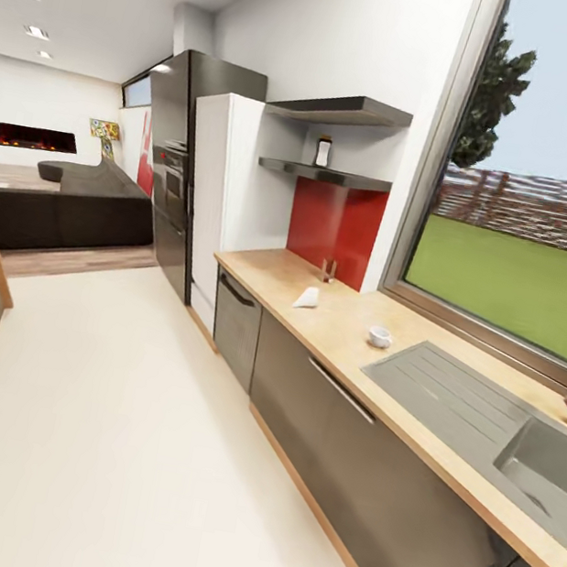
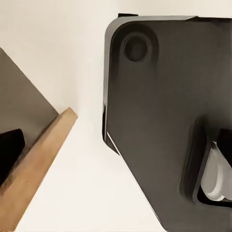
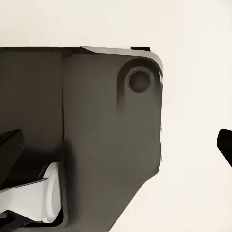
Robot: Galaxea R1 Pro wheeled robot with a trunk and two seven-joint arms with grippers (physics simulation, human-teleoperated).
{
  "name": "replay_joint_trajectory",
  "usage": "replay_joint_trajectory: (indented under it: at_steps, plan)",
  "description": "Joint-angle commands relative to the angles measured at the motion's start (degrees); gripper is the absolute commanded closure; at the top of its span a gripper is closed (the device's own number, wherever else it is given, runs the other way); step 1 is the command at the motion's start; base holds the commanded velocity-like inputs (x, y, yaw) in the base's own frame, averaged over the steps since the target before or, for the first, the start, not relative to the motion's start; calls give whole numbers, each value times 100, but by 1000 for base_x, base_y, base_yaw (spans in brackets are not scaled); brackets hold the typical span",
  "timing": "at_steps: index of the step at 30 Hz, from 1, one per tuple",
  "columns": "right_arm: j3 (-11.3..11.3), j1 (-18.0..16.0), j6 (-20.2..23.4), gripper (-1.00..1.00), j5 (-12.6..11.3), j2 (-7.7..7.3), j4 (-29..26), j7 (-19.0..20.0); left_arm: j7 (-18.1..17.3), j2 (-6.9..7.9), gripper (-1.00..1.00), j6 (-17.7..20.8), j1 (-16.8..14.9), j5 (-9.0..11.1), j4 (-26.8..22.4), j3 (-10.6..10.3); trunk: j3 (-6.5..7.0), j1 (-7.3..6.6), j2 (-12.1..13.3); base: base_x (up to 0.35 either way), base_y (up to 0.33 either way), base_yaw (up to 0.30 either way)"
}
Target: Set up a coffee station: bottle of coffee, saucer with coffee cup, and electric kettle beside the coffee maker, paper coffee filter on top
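My claws hang over my own base, can't tell if they're open; bottle of coffee [image 1: 323,151] sits far ahead on the shelf [image 1: 326,176], above the counter [image 1: 349,332].

Both end effectors above robot base [image 3: 96,135]

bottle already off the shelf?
No. In the head view the bottle stands on the lower shelf, above the counter.
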Motion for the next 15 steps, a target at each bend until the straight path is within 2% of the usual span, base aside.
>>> replay_joint_trajectory:
  at_steps: [1, 15]
  plan:
    - [1, -5, -20, -100, 1, 0, 5, -2, 6, 0, -100, -2, -1, 30, 0, 0, -13, 6, -12, 295, 185, 0]
    - [1, -5, -20, -100, 1, 0, 5, -2, 6, 2, -100, -11, 0, 44, 0, -1, -13, 6, -12, 297, 182, 0]
